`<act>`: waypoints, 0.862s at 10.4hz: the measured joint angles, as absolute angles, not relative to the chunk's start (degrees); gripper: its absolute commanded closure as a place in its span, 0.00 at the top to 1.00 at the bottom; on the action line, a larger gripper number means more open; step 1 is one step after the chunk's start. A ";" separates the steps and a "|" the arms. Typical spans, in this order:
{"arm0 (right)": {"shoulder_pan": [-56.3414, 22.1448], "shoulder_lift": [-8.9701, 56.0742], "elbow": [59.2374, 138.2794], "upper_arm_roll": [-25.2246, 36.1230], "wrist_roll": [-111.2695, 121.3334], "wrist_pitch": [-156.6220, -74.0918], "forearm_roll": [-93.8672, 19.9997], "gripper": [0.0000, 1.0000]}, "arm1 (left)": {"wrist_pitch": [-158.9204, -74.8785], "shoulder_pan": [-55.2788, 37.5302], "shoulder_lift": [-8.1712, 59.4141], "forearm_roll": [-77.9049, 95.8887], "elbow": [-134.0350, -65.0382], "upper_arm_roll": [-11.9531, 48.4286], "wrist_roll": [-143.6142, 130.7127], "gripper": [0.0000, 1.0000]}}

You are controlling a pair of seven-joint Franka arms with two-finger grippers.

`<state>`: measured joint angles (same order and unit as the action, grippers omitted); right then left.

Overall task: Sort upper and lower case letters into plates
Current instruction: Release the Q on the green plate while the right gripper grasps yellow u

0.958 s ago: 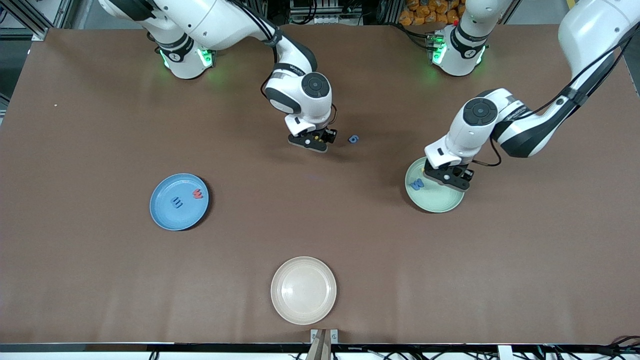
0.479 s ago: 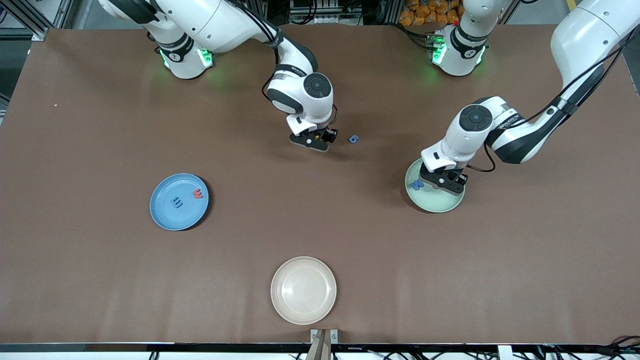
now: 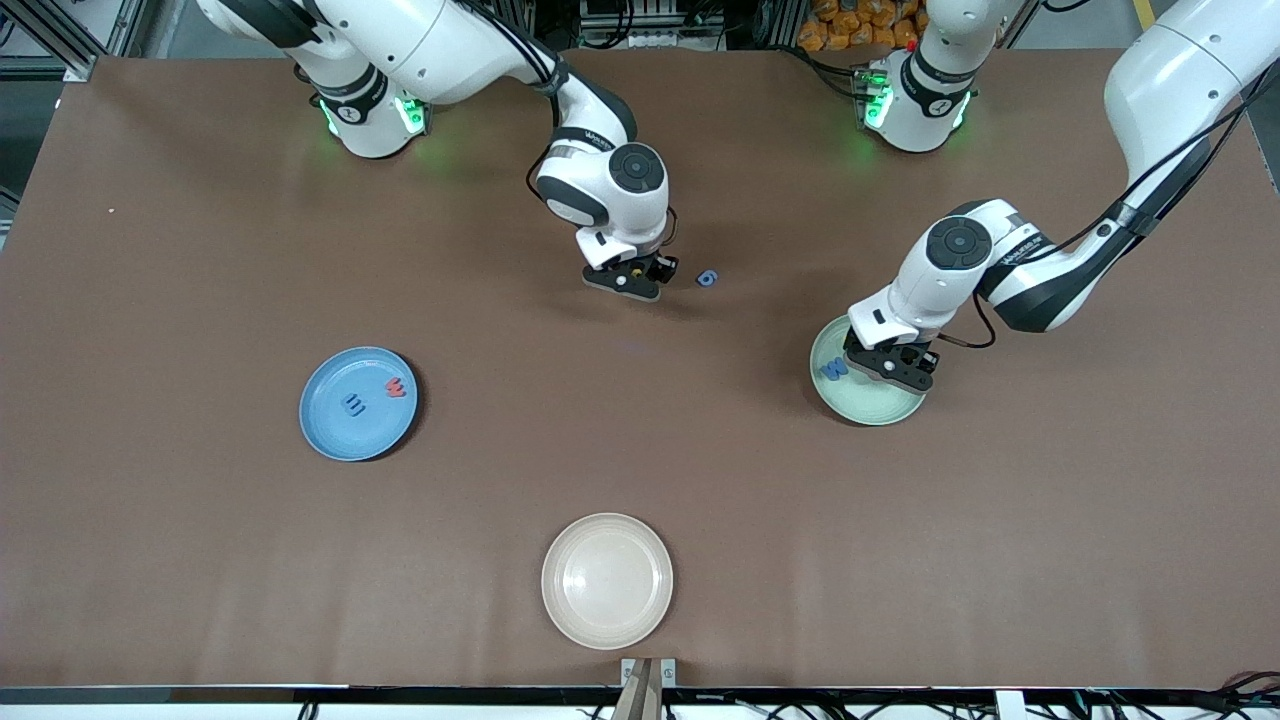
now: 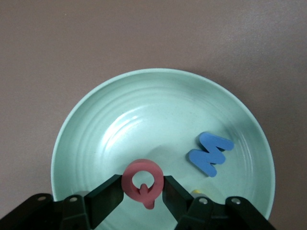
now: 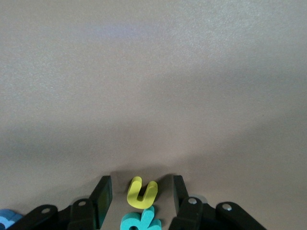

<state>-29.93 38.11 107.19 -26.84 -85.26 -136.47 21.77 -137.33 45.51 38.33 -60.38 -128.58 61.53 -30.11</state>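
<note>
A: Left wrist view: left gripper (image 4: 142,195) clamps a red Q (image 4: 142,181) over the pale green plate (image 4: 96,124), by its blue M (image 4: 209,153).

B: It might bounce out. Right gripper (image 5: 140,197), fingers apart, straddles a yellow u (image 5: 141,192) touching a teal letter (image 5: 140,222); it could nudge that.

A: Three plates; blue plate (image 3: 330,420) holds two letters.

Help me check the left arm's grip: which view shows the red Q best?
The left wrist view: the red Q sits clamped in the left gripper over the pale green plate. The front view hides it under the arm; the right wrist view misses it.
</note>
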 measured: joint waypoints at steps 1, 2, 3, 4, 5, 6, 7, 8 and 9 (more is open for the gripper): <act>-29.93 38.12 107.19 -26.84 -85.27 -136.65 21.80 0.43 | -137.35 45.49 38.39 -60.38 -128.70 61.39 -30.42 0.36; -29.93 38.14 107.19 -26.84 -85.27 -136.79 21.81 0.43 | -137.39 45.31 38.44 -60.38 -128.82 61.01 -30.60 0.41; -29.93 38.17 107.19 -26.84 -85.28 -136.81 21.81 0.43 | -137.43 44.80 38.52 -60.38 -128.88 60.38 -30.97 0.48; -29.93 38.24 107.20 -26.84 -85.42 -136.82 21.81 0.43 | -137.47 44.39 38.61 -60.38 -128.95 59.97 -31.66 0.53; -29.93 38.45 107.20 -26.84 -85.68 -136.82 21.89 0.43 | -137.56 44.23 38.67 -60.42 -129.02 59.77 -32.40 0.55; -29.93 38.65 107.18 -26.85 -85.99 -136.95 22.19 0.35 | -137.57 44.22 38.70 -60.43 -129.12 59.71 -33.00 0.55; -29.94 38.65 107.17 -26.87 -86.08 -136.98 22.44 0.20 | -137.58 44.22 38.70 -60.43 -129.14 59.67 -33.37 0.52; -29.94 38.65 107.12 -26.90 -86.13 -137.17 22.55 0.08 | -137.58 44.22 38.70 -60.43 -129.14 59.63 -33.58 0.43; -29.93 38.67 107.06 -26.87 -86.14 -137.17 22.58 0.03 | -137.58 44.22 38.71 -60.43 -129.14 59.60 -33.63 0.43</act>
<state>-29.93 38.67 107.06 -26.87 -86.14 -137.17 22.58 -137.58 44.22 38.71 -60.43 -129.14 59.60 -33.63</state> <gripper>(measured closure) 0.648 0.476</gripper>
